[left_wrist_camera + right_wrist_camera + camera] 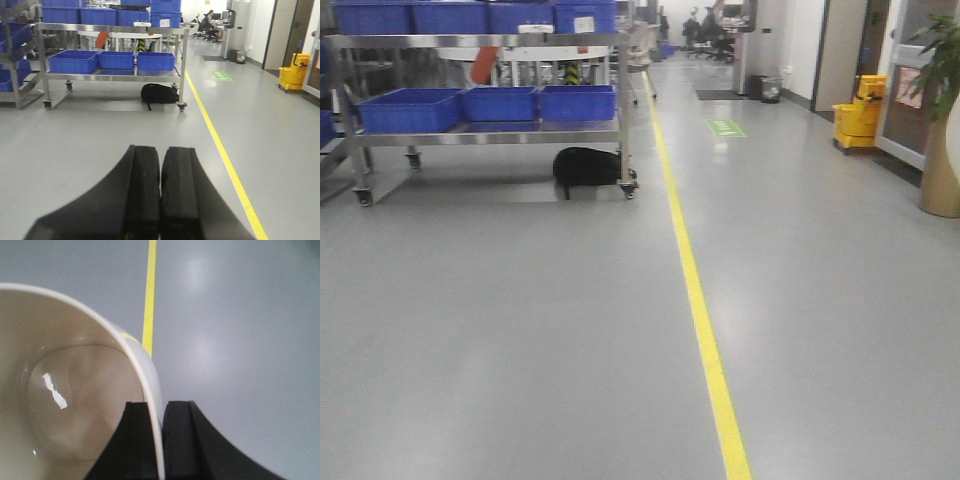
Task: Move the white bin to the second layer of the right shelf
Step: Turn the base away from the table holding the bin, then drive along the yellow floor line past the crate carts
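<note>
Hold: right pincer (156,407) clamped on white bin (65,385) wall, above floor (240,340) | left pincer (161,150) clenched, empty | roller shelf in view ahead-left | carry your bin level, grip firm while driving.

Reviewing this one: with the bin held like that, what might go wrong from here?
The right gripper pinches the white bin by one glossy wall only; it may slip or swing in transit. The left gripper is shut and empty, giving no support. A black bag lies on the floor by the steel rack; the base might snag it.
</note>
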